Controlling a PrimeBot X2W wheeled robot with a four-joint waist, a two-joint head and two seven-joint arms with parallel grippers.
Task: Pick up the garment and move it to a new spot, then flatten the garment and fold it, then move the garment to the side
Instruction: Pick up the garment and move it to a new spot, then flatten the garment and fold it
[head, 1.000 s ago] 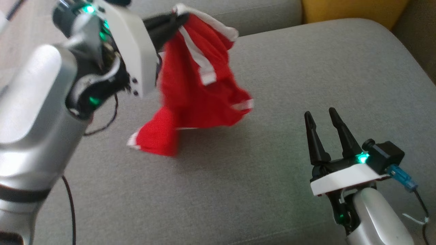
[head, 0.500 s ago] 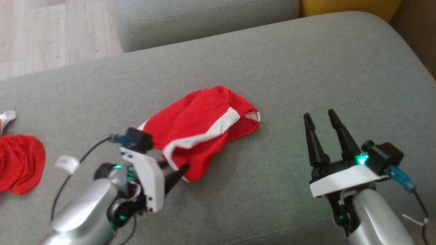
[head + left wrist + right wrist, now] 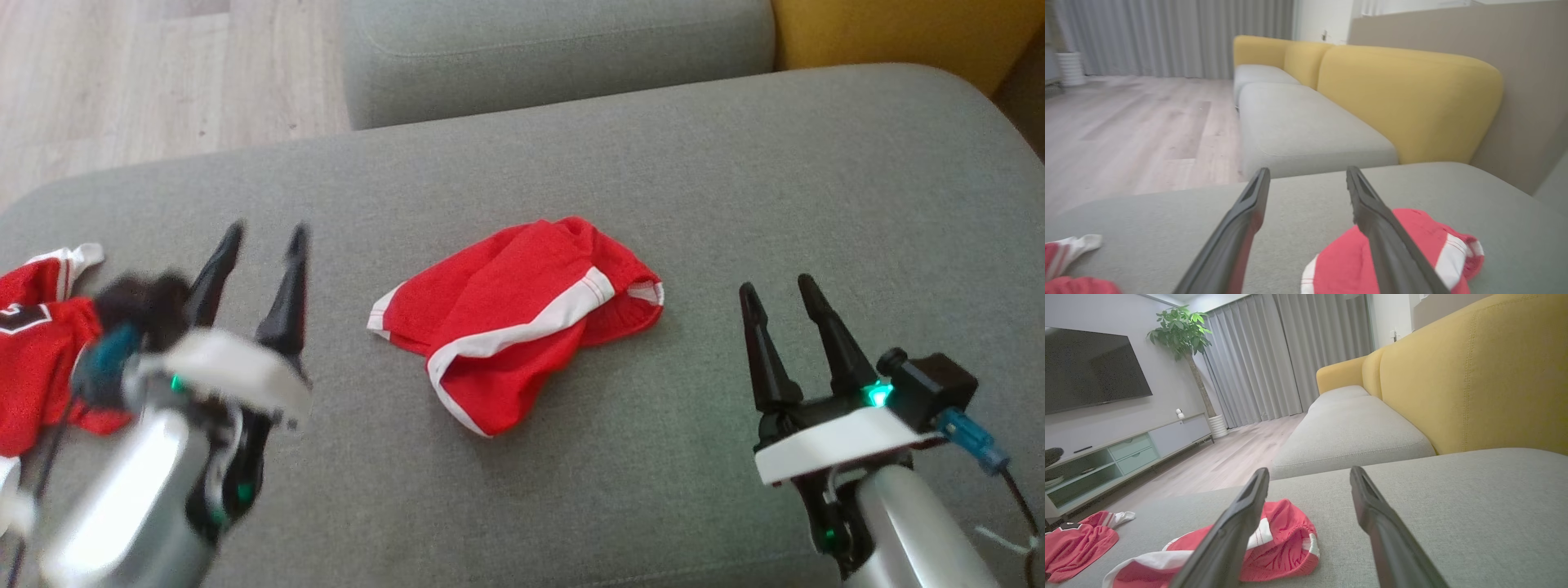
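Observation:
The garment (image 3: 514,322), red shorts with white trim, lies crumpled in the middle of the grey sofa cushion (image 3: 735,180). It shows low right in the left wrist view (image 3: 1412,253) and low left in the right wrist view (image 3: 1282,547). My left gripper (image 3: 263,237) is open and empty, blurred, to the left of the garment and apart from it. My right gripper (image 3: 775,290) stands open and empty to the garment's right, also clear of it.
A second red garment (image 3: 37,359) with white trim lies at the cushion's left edge. Behind are another grey seat cushion (image 3: 555,49), yellow backrests (image 3: 898,33) and wooden floor (image 3: 163,73). A TV unit and a plant stand across the room.
My left gripper let go of the garment, which it had lowered onto the cushion, then opened wide and drew back to the left. The head camera shifted. The right gripper held still.

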